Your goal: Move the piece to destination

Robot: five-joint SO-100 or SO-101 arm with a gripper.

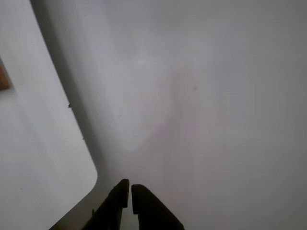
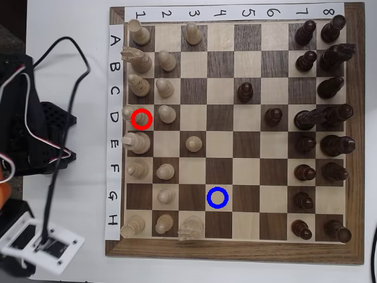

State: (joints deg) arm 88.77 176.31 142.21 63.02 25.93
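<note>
We haven't started the pick yet. The piece sits untouched under the red ring on the chessboard, first column; the blue ring marks the destination, empty, nearer the board's bottom edge. Our arm is parked left of the board. In the wrist view the gripper points at blank surface, fingers nearly together, holding nothing. Next: swing over to the red ring and open up.

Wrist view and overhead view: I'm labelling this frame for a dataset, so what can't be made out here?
- The end effector: cut by the wrist view's bottom edge, tips nearly touching; in the overhead view it is only partly visible, at the bottom-left corner.
- The chessboard: absent from the wrist view, which shows only blurred pale surfaces.
- The piece: partly covered by the red ring, its exact type unclear.
- The arm: cropped by the overhead view's left edge.
</note>
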